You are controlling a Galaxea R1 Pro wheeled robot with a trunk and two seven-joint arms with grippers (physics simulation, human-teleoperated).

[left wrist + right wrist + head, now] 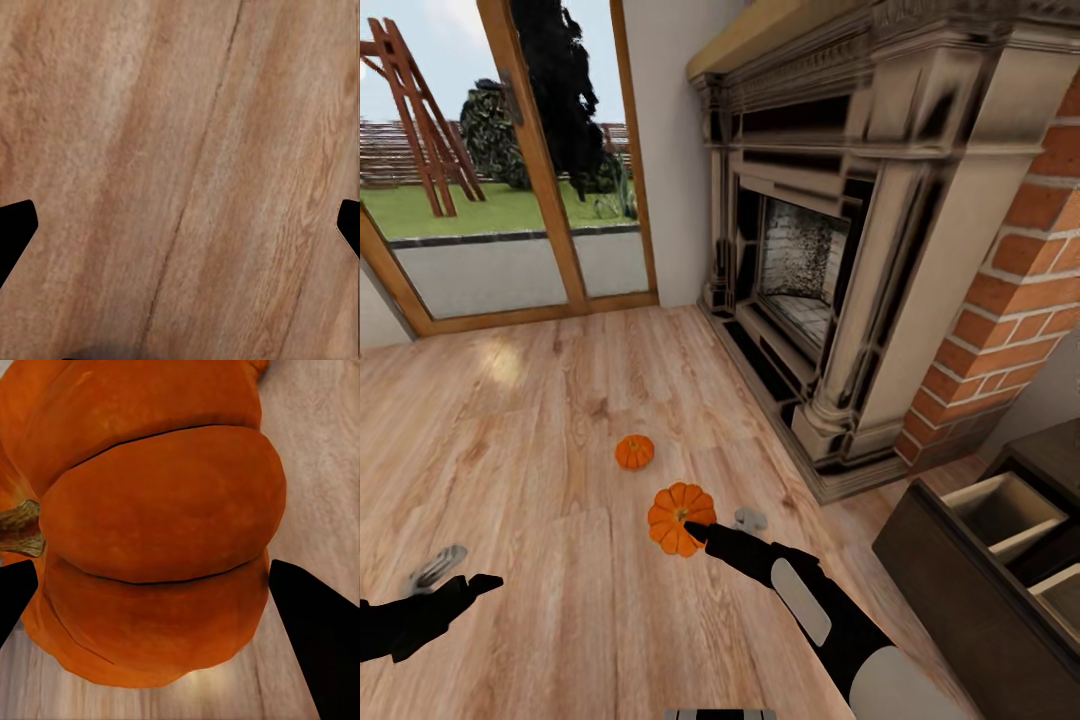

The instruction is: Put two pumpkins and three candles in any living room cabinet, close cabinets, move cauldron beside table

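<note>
Right claw (695,528) closed on the near pumpkin (150,532) on the floor (540,420): keep squeezing its fat middle, then lift straight up.

No text, label, brand, number or sign could be read on anything in any of the views.

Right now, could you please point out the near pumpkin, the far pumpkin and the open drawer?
near pumpkin (678,518), head view, its ribbed top.
far pumpkin (634,452), head view, middle of its body.
open drawer (1000,512), head view, its pale inner wall.
</note>
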